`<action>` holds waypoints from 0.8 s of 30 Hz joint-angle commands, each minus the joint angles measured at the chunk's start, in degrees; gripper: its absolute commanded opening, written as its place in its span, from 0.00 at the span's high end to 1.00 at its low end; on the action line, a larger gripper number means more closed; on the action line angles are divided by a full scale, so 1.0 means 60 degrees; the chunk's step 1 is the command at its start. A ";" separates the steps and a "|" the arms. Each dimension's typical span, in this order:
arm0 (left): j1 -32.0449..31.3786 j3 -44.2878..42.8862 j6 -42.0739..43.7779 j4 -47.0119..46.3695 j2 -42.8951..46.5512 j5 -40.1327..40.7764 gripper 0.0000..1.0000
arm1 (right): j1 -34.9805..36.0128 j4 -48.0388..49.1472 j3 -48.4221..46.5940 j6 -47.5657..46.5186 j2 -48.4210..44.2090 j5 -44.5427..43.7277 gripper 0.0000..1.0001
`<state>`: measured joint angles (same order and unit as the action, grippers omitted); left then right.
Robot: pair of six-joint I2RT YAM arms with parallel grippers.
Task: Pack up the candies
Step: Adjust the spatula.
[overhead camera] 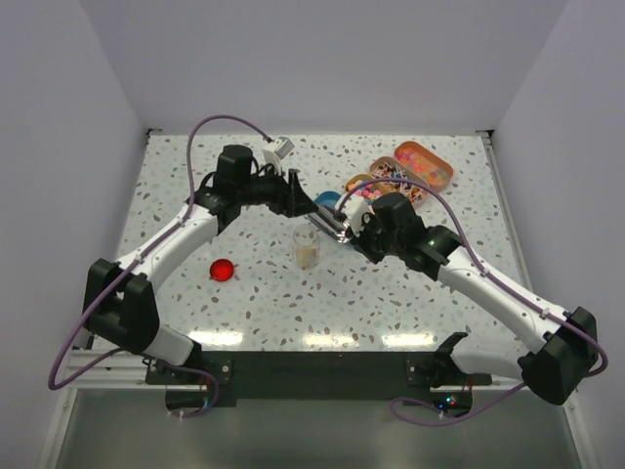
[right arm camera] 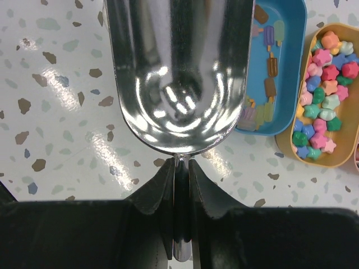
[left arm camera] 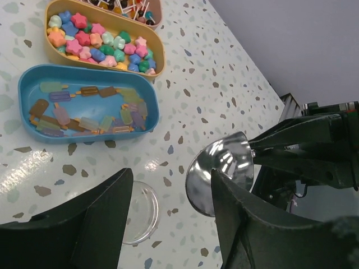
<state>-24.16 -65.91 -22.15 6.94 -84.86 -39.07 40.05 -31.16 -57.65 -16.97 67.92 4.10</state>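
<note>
Star-shaped candies (left arm camera: 95, 42) in mixed colours fill a yellow oval tin (left arm camera: 160, 53). Flat popsicle-shaped candies (left arm camera: 90, 120) lie in a blue tin (left arm camera: 22, 84). A clear jar (overhead camera: 307, 246) stands mid-table with a little pale content. In the left wrist view its rim (left arm camera: 145, 210) shows partly behind my left finger. My left gripper (left arm camera: 171, 210) hangs open just above the jar, nothing between its fingers. My right gripper (right arm camera: 180, 168) is shut on the handle of a silver scoop (right arm camera: 176, 73), whose bowl is empty and sits beside the jar (overhead camera: 329, 223).
A red round lid (overhead camera: 223, 271) lies on the table left of the jar. Two more tins stand at the back right, one with lollipops (overhead camera: 395, 176) and an orange one (overhead camera: 423, 163). The blue tin (overhead camera: 327, 200) is right behind the scoop.
</note>
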 commanded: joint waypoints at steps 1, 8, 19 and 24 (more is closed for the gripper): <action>-0.0001 -0.0484 -0.0219 0.0000 -0.0255 -0.0183 0.39 | -0.0054 0.0813 0.0057 0.0045 -0.0377 0.0372 1.00; -0.0001 -0.0543 -0.0278 0.0088 -0.0476 -0.0124 0.55 | -0.0127 0.1266 0.0350 0.0162 -0.0773 0.0328 1.00; 0.0233 -0.0441 -0.0351 0.0293 -0.0608 0.0066 0.64 | -0.0347 0.1956 0.0512 0.0280 -0.1549 0.0547 1.00; 0.0321 -0.0426 -0.0468 0.0162 -0.0725 -0.0007 0.65 | -0.0376 0.1999 0.0248 0.0265 -0.1564 0.0723 1.00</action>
<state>-23.57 -67.09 -24.62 7.94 -88.25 -40.27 38.41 -24.08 -53.89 -16.16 60.29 7.20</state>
